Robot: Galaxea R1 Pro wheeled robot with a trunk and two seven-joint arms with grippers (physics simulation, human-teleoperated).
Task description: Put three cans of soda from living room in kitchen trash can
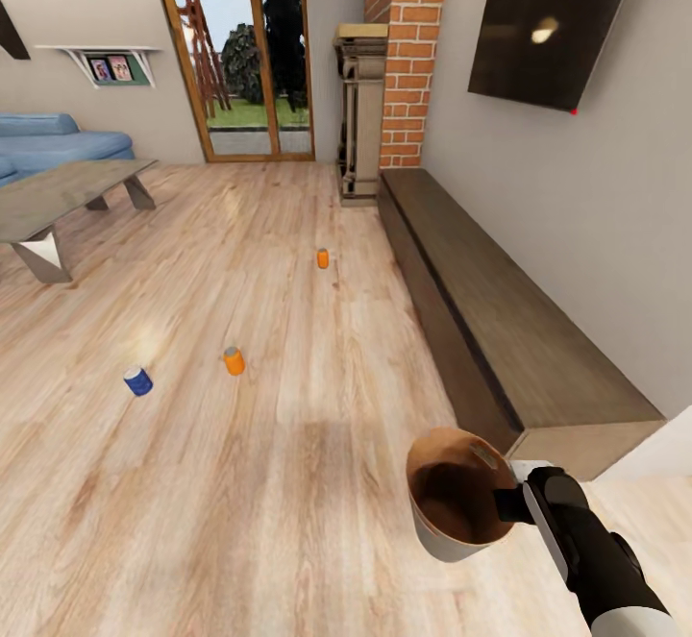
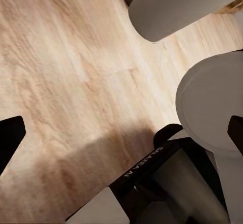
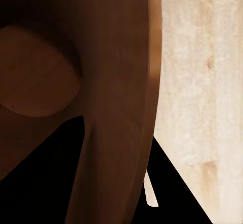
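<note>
The tash can [image 1: 459,507] hangs nearest, the right gripper [image 1: 506,505] clamped on its rim, presumably carried along so cans drop straight in. Three sodas stand on the plank floor [image 1: 288,483]: blue can [image 1: 137,381], orange can [image 1: 234,360], far orange can [image 1: 323,258]. The left gripper [image 2: 121,127] is open.

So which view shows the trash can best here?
The head view: the trash can shows whole, brown inside and off-white outside, held at its rim by the right gripper. The right wrist view gives a close-up of its brown inner wall; the left wrist view shows its off-white outside.
</note>
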